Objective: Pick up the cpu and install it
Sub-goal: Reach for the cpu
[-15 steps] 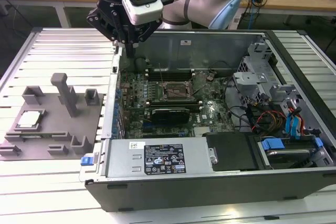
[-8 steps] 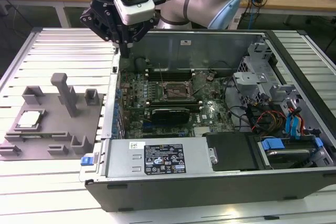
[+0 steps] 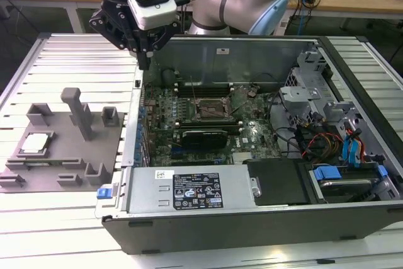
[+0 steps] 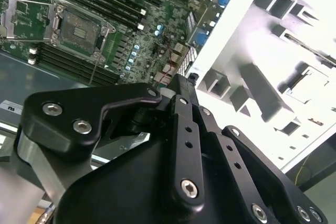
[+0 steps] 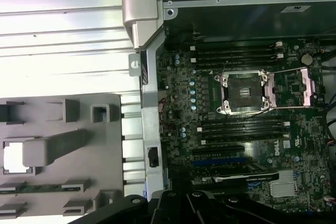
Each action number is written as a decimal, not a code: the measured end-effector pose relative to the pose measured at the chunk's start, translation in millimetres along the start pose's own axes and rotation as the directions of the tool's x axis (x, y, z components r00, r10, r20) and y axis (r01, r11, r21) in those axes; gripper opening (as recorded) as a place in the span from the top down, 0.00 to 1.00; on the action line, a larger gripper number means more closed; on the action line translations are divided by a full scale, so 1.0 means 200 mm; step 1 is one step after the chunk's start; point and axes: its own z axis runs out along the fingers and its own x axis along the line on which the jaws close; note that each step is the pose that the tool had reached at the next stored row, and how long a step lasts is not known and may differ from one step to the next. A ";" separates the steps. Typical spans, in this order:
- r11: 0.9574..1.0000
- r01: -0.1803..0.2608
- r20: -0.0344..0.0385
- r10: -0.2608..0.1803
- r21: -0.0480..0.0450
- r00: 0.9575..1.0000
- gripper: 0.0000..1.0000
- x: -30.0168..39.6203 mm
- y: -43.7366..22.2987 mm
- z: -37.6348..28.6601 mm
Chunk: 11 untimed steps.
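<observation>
Exterior view: gripper [image 3: 145,61] empty, fingers together, over edge of computer case [image 3: 252,61]; cpu [image 3: 36,142] flat in grey fixture [image 3: 63,162], well apart, toward exterior view's left.

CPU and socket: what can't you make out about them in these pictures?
- cpu: in the exterior view, surface detail is too small; in the first wrist view, it is washed out by glare.
- socket: contact pins are too small in every view.
- motherboard: in the second wrist view, partly covered by the pincer.
</observation>
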 end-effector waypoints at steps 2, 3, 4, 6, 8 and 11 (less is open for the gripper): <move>1.000 0.000 0.000 0.000 0.000 1.000 0.89 0.014 -0.001 0.000; 1.000 0.000 0.000 0.000 0.000 1.000 0.89 0.022 -0.002 -0.001; 1.000 0.000 0.001 0.000 0.000 1.000 0.89 0.029 -0.002 -0.001; 1.000 0.001 0.001 -0.001 0.000 1.000 0.89 0.042 -0.003 -0.001; 1.000 0.001 0.001 -0.001 0.000 1.000 0.89 0.054 -0.004 -0.001; 1.000 0.001 0.002 -0.001 0.000 1.000 0.89 0.080 -0.006 -0.002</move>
